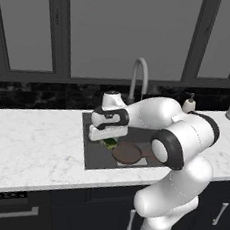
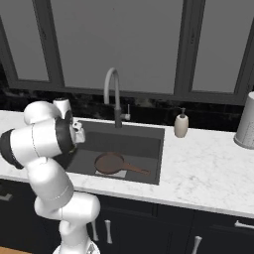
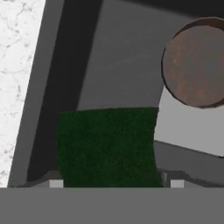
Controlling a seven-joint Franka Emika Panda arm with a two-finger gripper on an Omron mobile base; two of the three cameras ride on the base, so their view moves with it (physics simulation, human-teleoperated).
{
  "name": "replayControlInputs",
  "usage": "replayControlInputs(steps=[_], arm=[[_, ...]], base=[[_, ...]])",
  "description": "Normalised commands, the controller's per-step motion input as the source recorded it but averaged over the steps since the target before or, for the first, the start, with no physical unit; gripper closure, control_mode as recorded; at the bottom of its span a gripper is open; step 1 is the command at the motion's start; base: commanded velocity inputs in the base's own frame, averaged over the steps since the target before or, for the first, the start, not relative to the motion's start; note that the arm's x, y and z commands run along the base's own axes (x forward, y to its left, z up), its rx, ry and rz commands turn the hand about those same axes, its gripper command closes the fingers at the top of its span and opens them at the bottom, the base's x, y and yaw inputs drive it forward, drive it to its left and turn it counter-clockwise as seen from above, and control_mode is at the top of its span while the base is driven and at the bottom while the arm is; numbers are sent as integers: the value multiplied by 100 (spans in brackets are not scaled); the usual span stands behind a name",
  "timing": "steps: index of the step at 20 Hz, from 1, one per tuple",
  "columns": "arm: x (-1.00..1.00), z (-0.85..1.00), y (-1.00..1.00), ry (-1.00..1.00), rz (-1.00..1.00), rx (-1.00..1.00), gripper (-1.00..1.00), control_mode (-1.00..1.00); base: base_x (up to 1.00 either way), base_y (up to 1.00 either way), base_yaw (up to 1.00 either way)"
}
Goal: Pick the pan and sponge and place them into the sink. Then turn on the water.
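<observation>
1. Sink (image 1: pixel 93 157): dark grey recessed basin set into the white marble worktop (image 1: pixel 28 148), with a grey gooseneck faucet (image 1: pixel 140 74) rising behind it.
2. Pan (image 2: pixel 110 162): reddish-brown, lying flat on the sink floor, its thin handle pointing toward the basin's right wall in the right base view.
3. Sponge (image 3: pixel 107 146): dark green top facing the hand camera, held between the 2 fingers (image 3: pixel 56 183), over the left part of the basin and just beside the pan.
4. Gripper (image 1: pixel 110 142): lowered into the sink, fingers clamped on the sponge's sides.
5. Soap dispenser (image 2: pixel 181 124): upright on the worktop behind the sink's right corner.
6. Pale cylindrical canister (image 2: pixel 245 121): at the far right of the worktop.
</observation>
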Motion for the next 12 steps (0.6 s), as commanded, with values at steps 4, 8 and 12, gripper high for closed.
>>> replayControlInputs(steps=[4,8,12], arm=[[26,-58,-34,0,-3,0,100,-100],[34,-46,-30,0,-2,0,100,-100],[34,-45,-6,0,-1,0,100,-100]], base=[[0,0,0],[0,0,0],[0,0,0]])
